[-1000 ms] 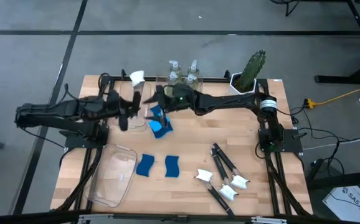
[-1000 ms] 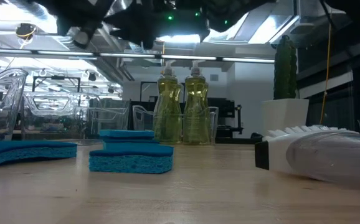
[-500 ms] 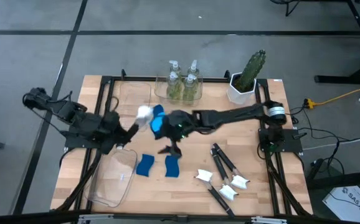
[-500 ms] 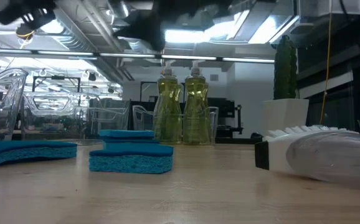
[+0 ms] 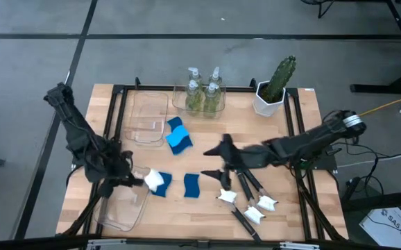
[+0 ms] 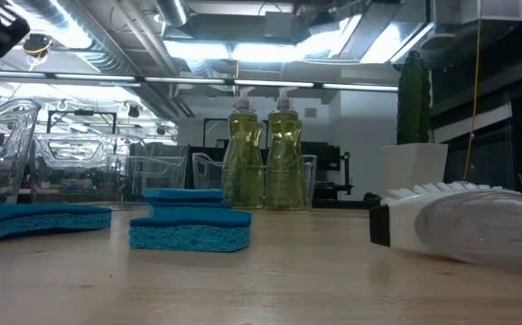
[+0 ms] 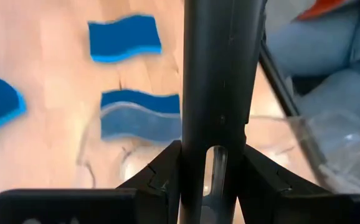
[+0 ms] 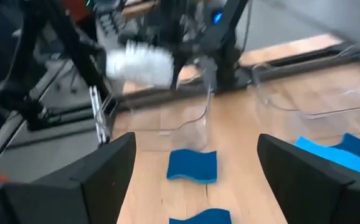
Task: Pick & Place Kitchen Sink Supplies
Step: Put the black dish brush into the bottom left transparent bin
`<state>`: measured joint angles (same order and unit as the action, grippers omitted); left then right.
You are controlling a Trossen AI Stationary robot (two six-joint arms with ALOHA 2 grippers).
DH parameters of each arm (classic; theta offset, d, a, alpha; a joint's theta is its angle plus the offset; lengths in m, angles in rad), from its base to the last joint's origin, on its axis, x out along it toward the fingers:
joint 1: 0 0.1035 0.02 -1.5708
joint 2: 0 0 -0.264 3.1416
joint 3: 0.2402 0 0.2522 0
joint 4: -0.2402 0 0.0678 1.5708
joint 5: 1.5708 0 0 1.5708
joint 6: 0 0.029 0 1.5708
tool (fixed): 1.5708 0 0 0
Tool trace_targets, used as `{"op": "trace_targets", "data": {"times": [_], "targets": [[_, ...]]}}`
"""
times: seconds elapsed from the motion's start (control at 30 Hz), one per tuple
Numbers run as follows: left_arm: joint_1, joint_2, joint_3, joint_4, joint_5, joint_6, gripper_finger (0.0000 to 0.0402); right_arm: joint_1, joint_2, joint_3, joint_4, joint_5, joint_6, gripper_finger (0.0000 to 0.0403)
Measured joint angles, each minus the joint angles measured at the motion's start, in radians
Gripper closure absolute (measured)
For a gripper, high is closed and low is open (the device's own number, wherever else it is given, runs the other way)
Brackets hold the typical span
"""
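Note:
My left gripper (image 5: 132, 178) is shut on a black-handled dish brush whose white head (image 5: 157, 180) hovers over the rim of the near-left clear bin (image 5: 121, 205) and a blue sponge (image 5: 163, 187). My right gripper (image 5: 219, 160) is open and empty above the table's middle. In its wrist view the fingers (image 8: 99, 177) stand wide apart, with the brush head (image 8: 139, 65) beyond them. A second sponge (image 5: 191, 185) lies flat. A stack of three sponges (image 5: 178, 137) sits by the far bin. Soap bottles (image 5: 204, 94) stand in a clear bin at the far edge. My left gripper (image 7: 214, 177) pinches the brush's black handle (image 7: 220, 93) between its two fingers (image 7: 161, 174). The handle runs straight out ahead along the fingers. The brush is lifted clear, roughly level, with its head toward the table's middle.
Three more brushes (image 5: 249, 198) lie near the right front, just right of my right gripper. A cactus in a white pot (image 5: 275, 85) stands at the far right. An empty clear bin (image 5: 148, 118) sits far left. In the low view, sponges (image 6: 189, 226) and a brush head (image 6: 460, 226) lie close by.
My left gripper carried the brush from beside the far-left bin toward the near edge, ending over the near-left bin's rim. My right gripper drew back from the far-left bin area toward the near right, over the table's middle. The sponge stack stayed put.

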<state>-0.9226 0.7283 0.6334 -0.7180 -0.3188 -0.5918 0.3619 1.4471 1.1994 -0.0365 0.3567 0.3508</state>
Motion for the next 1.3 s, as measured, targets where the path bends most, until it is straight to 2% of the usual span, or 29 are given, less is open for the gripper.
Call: {"op": "trace_targets", "data": {"times": [0.2, 0.37, 0.6, 0.73, 0.8, 0.93, 1.1, 1.3], "targets": [[-0.051, 0.059, -0.054, 0.067, -0.076, -0.093, 0.0294, 0.128, -0.063, -0.048, 0.039, 0.278, 0.016, 0.0072], [-0.088, 0.073, -0.073, 0.064, -0.155, -0.245, 0.0294, 0.19, -0.068, -0.048, 0.035, 0.402, 0.004, 0.0072], [-0.144, 0.087, -0.132, 0.092, -0.164, -0.411, 0.0294, 0.211, -0.068, -0.048, -0.021, 0.419, 0.002, 0.0072], [-0.172, 0.094, -0.183, 0.196, -0.175, -0.444, 0.0294, 0.212, -0.068, -0.048, -0.045, 0.419, -0.004, 0.0072], [-0.194, 0.094, -0.195, 0.26, -0.212, -0.437, 0.0294, 0.212, -0.068, -0.048, -0.054, 0.419, -0.005, 0.0072], [-0.247, 0.093, -0.195, 0.332, -0.35, -0.369, 0.0294, 0.212, -0.068, -0.048, -0.068, 0.419, -0.011, 0.0072], [-0.289, 0.111, -0.195, 0.291, -0.477, -0.405, 0.0294, 0.212, -0.068, -0.047, -0.071, 0.42, -0.019, 0.0072], [-0.286, 0.176, -0.195, 0.163, -0.463, -0.584, 0.0294, 0.212, -0.067, -0.047, -0.089, 0.425, -0.017, 0.0072]]}}
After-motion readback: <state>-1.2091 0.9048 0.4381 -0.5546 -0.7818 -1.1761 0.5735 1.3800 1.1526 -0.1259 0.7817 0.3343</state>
